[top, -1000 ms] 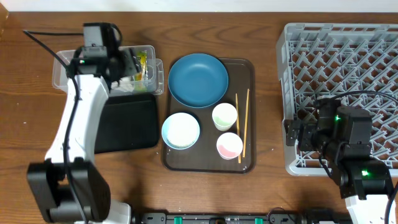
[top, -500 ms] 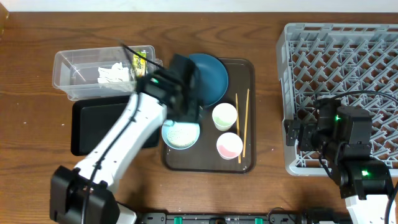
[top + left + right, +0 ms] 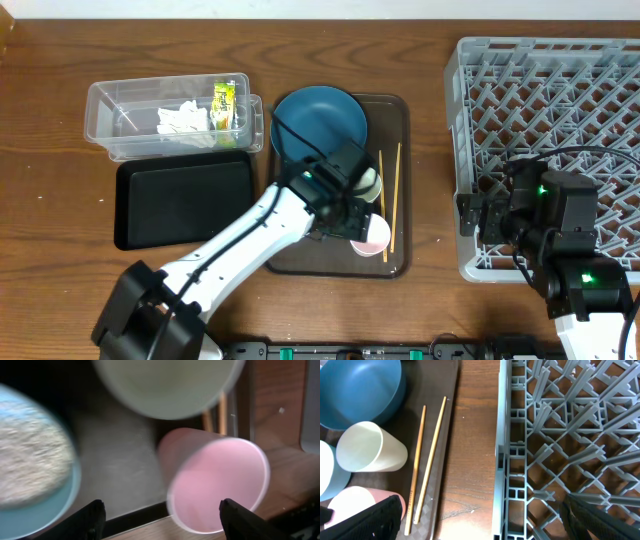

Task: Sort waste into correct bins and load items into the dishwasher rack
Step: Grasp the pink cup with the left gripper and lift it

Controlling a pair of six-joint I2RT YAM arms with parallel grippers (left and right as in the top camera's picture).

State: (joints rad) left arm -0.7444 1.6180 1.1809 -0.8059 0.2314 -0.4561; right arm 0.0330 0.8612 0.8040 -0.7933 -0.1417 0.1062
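My left gripper (image 3: 358, 222) (image 3: 165, 521) hangs open over the brown tray. The pink cup (image 3: 216, 485) (image 3: 370, 236) lies mostly between its fingertips, close to the right one, and the left finger is well clear of it. The pale green cup (image 3: 165, 382) (image 3: 367, 453) is just beyond. The small pale blue bowl (image 3: 30, 460) holds blurred, speckled white contents and is hidden under the arm from overhead. The blue dish (image 3: 318, 125) and chopsticks (image 3: 391, 200) (image 3: 427, 465) rest on the same tray. My right gripper (image 3: 468, 215) (image 3: 482, 525) is open by the front left edge of the grey rack (image 3: 550, 150) (image 3: 560, 435).
The clear tub (image 3: 125, 140) at the back left holds the yellow-green wrapper (image 3: 227, 100) and the white tissue (image 3: 185, 120). The black tray (image 3: 185, 198) lies in front of it. The brown tray (image 3: 400, 262) sits between the bins and the rack.
My left arm has swung from over the clear tub to the right and forward across the brown tray, ending over the pink cup. The right arm has not moved.
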